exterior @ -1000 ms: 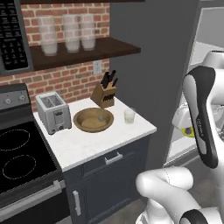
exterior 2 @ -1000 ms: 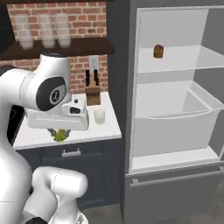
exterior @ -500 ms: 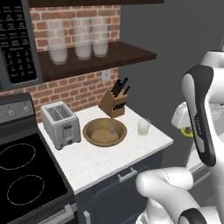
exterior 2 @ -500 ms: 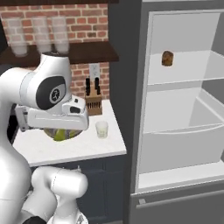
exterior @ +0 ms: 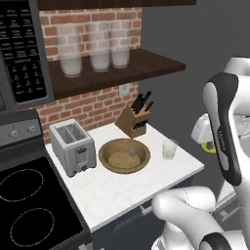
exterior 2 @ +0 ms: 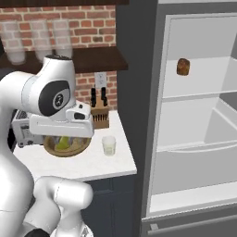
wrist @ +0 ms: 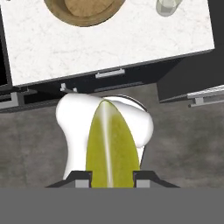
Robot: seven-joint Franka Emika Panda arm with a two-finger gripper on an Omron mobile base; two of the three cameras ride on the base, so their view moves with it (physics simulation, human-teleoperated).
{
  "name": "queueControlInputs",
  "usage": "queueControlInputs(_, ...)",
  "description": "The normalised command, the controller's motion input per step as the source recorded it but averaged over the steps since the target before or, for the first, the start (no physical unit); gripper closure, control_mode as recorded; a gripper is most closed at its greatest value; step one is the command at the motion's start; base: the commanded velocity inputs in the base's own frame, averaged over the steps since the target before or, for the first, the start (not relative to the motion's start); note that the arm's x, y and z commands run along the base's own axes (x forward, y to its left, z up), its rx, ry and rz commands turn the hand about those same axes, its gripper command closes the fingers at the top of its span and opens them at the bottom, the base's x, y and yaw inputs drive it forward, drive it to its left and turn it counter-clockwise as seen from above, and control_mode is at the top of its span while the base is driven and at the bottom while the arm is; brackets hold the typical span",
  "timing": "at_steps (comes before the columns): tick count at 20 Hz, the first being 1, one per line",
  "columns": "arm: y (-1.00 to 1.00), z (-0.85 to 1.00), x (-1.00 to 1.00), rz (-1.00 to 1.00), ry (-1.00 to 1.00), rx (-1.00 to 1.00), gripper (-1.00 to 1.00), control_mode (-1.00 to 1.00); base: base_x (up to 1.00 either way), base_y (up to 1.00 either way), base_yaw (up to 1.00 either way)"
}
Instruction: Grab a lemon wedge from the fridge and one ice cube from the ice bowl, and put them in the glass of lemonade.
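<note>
On the white marble counter [exterior: 117, 190] stand a shallow tan wooden ice bowl [exterior: 124, 156] and a small clear glass of lemonade [exterior: 169, 149]; the gripper [wrist: 109, 179], nearly closed, pinches the yellow lemon wedge [wrist: 109, 146] out over the floor.

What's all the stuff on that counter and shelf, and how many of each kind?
Tall jars on the shelf: 3
Toaster: 1
Wooden bowl: 1
Ice cube in the bowl: 1
Knife block: 1
Glass of lemonade: 1
Total: 8
</note>
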Motion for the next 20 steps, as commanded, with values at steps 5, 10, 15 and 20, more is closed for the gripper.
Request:
queueControlInputs(5,0.00,-0.09,0.18,-0.04,0.01,0.00,1.00,-1.00,0.15,0.00,-0.01)
queueControlInputs(10,0.00,-0.26,0.57,-0.09,0.02,0.00,1.00,-1.00,0.00,0.00,0.00)
queueControlInputs(15,0.00,-0.57,0.60,0.00,-0.02,0.00,1.00,-1.00,0.00,0.00,0.00)
queueControlInputs(20,0.00,-0.68,0.60,-0.04,-0.02,-0.01,1.00,-1.00,0.00,0.00,0.00)
